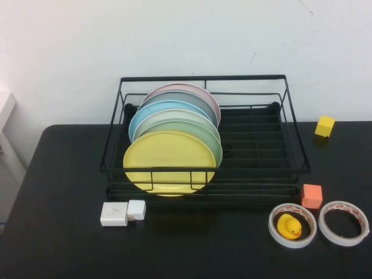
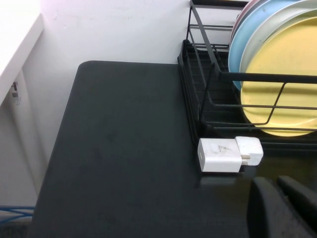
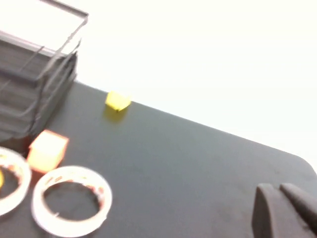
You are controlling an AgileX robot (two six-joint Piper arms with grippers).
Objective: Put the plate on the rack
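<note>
The yellow plate (image 1: 168, 161) stands on edge at the front of a row of plates inside the black wire rack (image 1: 261, 168). It also shows in the left wrist view (image 2: 282, 94), behind the rack's front wires (image 2: 208, 94). Neither arm shows in the high view. My left gripper (image 2: 275, 181) is shut and empty, high over the table near the rack's front left corner. My right gripper (image 3: 277, 187) is shut and empty over the table's right side, away from the rack (image 3: 34, 94).
Pale green (image 1: 195, 129), light blue (image 1: 148, 113), grey-blue and pink plates stand behind the yellow one. A white charger (image 1: 122, 212) lies before the rack. Two tape rolls (image 1: 343, 223), one holding a yellow duck (image 1: 288, 226), an orange cube (image 1: 311, 196) and a yellow cube (image 1: 324, 125) lie at right.
</note>
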